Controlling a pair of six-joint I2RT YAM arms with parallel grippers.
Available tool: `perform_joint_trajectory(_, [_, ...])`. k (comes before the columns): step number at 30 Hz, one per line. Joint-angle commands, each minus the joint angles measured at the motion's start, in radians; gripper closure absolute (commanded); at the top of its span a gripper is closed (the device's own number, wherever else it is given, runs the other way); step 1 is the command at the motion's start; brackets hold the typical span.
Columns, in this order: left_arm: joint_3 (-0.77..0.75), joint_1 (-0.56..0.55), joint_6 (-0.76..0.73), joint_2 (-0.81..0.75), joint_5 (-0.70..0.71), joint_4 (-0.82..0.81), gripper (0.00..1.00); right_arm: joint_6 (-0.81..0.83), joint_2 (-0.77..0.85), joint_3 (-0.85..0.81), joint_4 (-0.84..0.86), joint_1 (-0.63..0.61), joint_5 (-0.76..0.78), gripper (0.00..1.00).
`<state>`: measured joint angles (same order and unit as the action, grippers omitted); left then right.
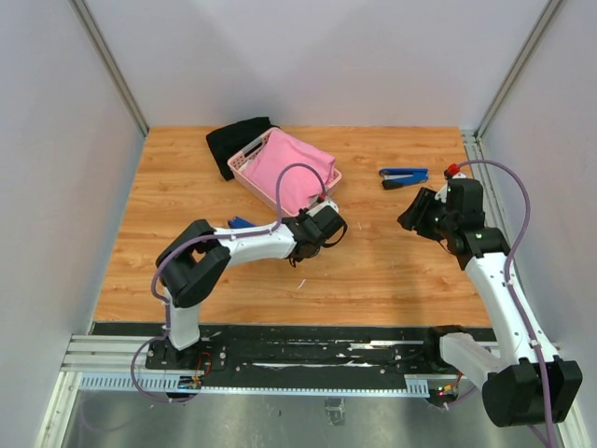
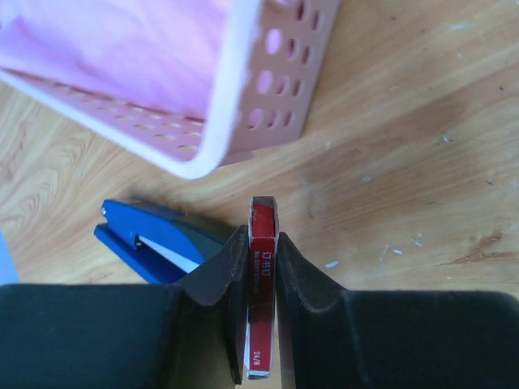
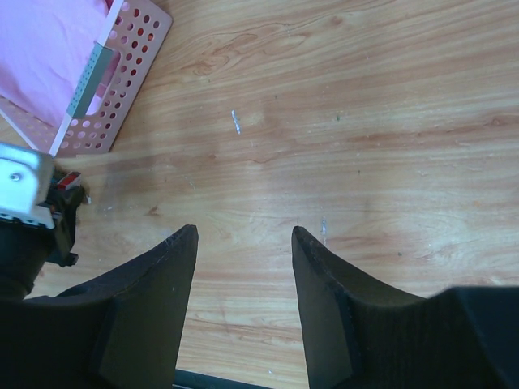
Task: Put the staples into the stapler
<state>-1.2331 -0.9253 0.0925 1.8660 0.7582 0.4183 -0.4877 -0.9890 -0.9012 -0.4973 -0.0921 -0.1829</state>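
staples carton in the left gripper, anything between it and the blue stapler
Nothing visible. The left gripper is shut on the staples carton; the blue stapler lies on the table just beside it, partly hidden behind one finger. The pink basket stands clear of that gap.

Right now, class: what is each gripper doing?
Left gripper: closed on the red-printed staple carton.
Right gripper: open, holding nothing.

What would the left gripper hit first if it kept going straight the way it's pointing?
Probably the table: its surface sits straight ahead of the left gripper and the staple carton it clamps. Depth is unclear.
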Motion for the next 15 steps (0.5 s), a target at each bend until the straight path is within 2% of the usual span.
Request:
perform_joint_trajectory(1, [-0.020,-0.030,-0.112,0.039,0.006,-0.078,0.78,-0.004,0.004,0.017,-0.006,-0.012,0.021,0.48])
perform_joint_trajectory(6, [-0.032,-0.049,-0.121,0.081,-0.066,-0.076,0.71,-0.004,-0.009,0.017,0.000,-0.012,0.024,0.48])
perform_joint_trajectory(11, [-0.038,-0.052,-0.091,0.072,-0.163,-0.070,0.51,0.006,-0.018,0.011,-0.002,-0.012,0.025,0.47])
perform_joint_trajectory(15, [-0.046,-0.052,-0.035,0.015,-0.264,-0.047,0.37,0.028,-0.043,-0.018,-0.013,-0.012,-0.014,0.38])
